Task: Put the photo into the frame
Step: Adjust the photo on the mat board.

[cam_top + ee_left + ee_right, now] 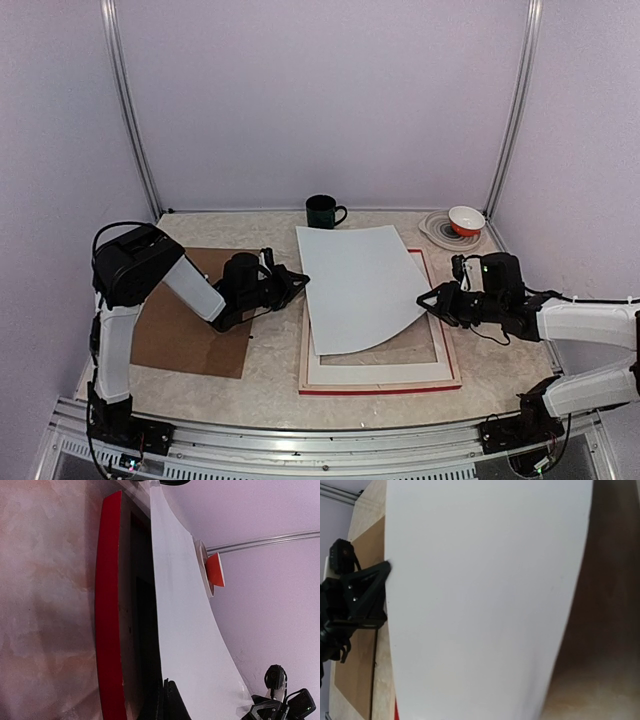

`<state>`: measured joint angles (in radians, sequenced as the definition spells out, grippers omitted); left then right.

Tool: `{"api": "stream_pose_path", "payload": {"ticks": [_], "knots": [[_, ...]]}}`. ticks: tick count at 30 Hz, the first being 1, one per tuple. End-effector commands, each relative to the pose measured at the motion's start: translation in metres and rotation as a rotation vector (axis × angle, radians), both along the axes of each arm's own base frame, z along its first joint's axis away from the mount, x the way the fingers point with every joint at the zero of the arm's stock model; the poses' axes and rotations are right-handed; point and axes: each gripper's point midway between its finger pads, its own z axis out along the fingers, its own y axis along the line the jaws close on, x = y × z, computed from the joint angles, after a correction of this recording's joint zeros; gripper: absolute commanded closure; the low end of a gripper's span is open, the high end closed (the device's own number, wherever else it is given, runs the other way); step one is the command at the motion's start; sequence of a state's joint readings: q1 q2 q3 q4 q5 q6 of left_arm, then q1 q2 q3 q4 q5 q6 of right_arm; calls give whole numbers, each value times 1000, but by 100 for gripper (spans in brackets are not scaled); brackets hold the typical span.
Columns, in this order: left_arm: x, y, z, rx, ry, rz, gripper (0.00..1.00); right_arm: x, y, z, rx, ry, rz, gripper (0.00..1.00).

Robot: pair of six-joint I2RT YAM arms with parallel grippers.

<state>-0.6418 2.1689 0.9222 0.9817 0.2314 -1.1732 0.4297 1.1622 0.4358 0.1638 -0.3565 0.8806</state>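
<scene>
Arms: two, left arm (195,285) and right arm (585,322).
Grippers: two, one per arm, left gripper (300,283) and right gripper (425,297).
Photo (360,285): one sheet.
Frame (380,389): one.
White mat (380,372): one.
Brown board (185,335): one.
Mug (322,211): one.
Bowl (466,219): one.
Ringed plate (436,230): one visible; single plate or stack, cannot tell.
Table (270,385): one.
Metal posts at back corners: two, left post (130,110) and right post (515,110).
Flat rectangular pieces in all: four.
Crockery pieces: three.

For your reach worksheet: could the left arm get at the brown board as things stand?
Probably not yet: the board lies bare beneath it, but the left tool is shut on the edge of the photo.
</scene>
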Motion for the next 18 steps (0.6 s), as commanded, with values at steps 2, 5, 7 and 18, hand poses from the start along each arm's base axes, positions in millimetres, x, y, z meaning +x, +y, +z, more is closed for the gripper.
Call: {"api": "stream_pose_path", "payload": {"ticks": [2,5,7,18], "knots": [[-4,0,2,-21,-24,-25,100,-1,-2,0,7,-11,-3,68],[-5,0,5,-27,-29,-28,100,-1,-3,1,4,-16,-6,68],[-6,0,7,-31,-29,-32,100,-1,-4,0,2,-16,-6,67],[-21,3,23,-47,-32,-64,100,-2,-3,4,-8,-37,13,36]]}}
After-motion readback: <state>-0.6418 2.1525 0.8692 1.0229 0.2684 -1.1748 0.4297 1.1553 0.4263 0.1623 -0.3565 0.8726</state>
